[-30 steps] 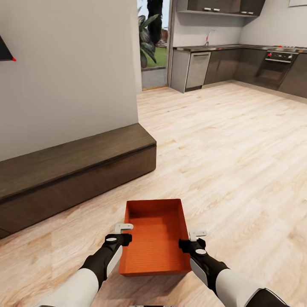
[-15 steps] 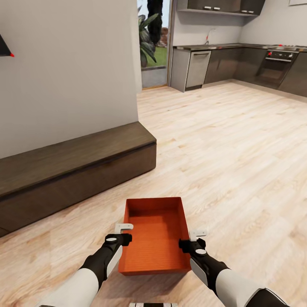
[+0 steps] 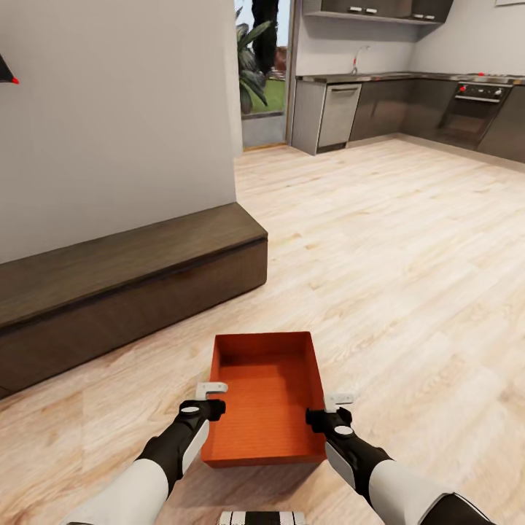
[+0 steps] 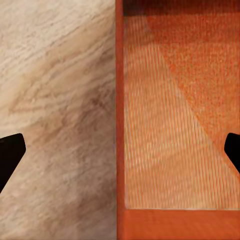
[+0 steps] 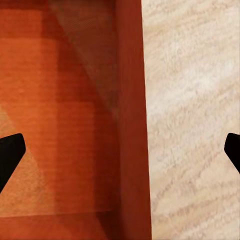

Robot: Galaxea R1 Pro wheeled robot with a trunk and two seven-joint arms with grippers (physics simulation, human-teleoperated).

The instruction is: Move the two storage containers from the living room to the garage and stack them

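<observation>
The storage container (image 3: 264,397) sits between the left tool (image 3: 211,399) and right tool (image 3: 329,408), each spread astride a side wall.

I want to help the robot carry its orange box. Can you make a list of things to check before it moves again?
1. Left gripper straddles a side wall of the storage container, one tip each side: ok.
2. Right gripper straddles the opposite wall the same way: ok.
3. Jaws shut on the walls: not ok, wrist views show both open wide.
4. Container empty, nothing to spill: ok.
5. Wood floor ahead free of obstacles: ok; the bench sits off to the left.
6. Second container's location: cannot tell.
</observation>
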